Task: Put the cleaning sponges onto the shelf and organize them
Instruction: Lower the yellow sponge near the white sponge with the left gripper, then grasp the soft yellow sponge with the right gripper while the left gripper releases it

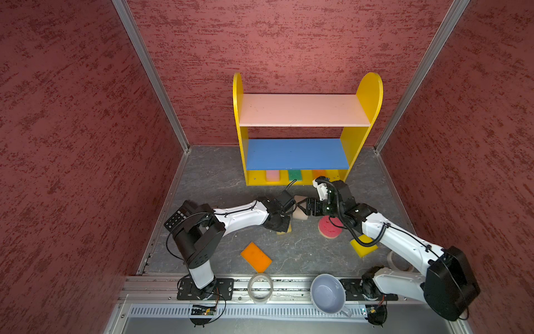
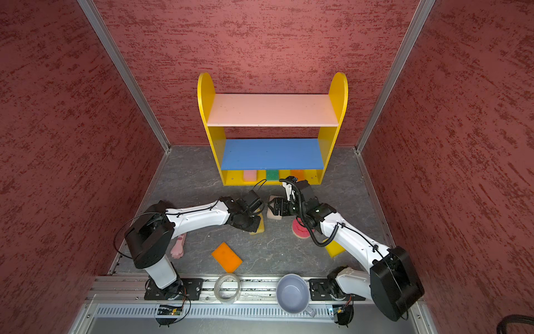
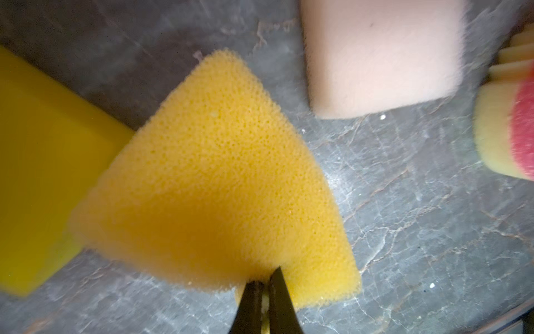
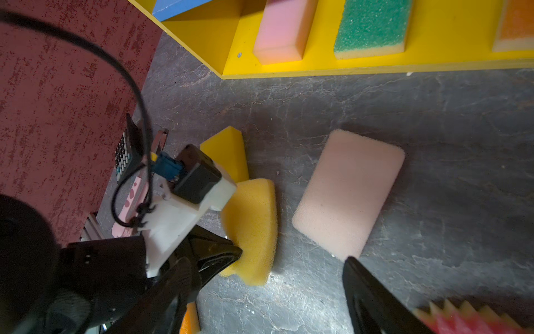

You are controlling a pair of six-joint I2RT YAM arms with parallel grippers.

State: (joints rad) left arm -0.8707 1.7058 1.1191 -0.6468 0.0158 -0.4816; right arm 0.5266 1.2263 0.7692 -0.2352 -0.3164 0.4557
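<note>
Left hand (image 3: 267, 284): pressed together on one edge of the porous yellow sponge (image 3: 219, 173), which bends up from the worktop (image 3: 433, 231).
Right hand (image 1: 302, 206): spread wide, poised at the pale sponge (image 4: 349, 193); not touching it.
Pale sponge: flat on the worktop, just beside the pinched one.
Nearby: smooth yellow sponge (image 3: 43, 162) just beside the pinched one; round red-pink sponge (image 1: 328, 227) near the right hand.
Further out: loose orange sponge (image 1: 256, 257); another yellow sponge (image 1: 362, 245).
Shelf (image 1: 367, 98): base tier holds pink sponge (image 4: 284, 31), green sponge (image 4: 372, 26) and orange-topped sponge (image 4: 517, 23), side by side, apart.
</note>
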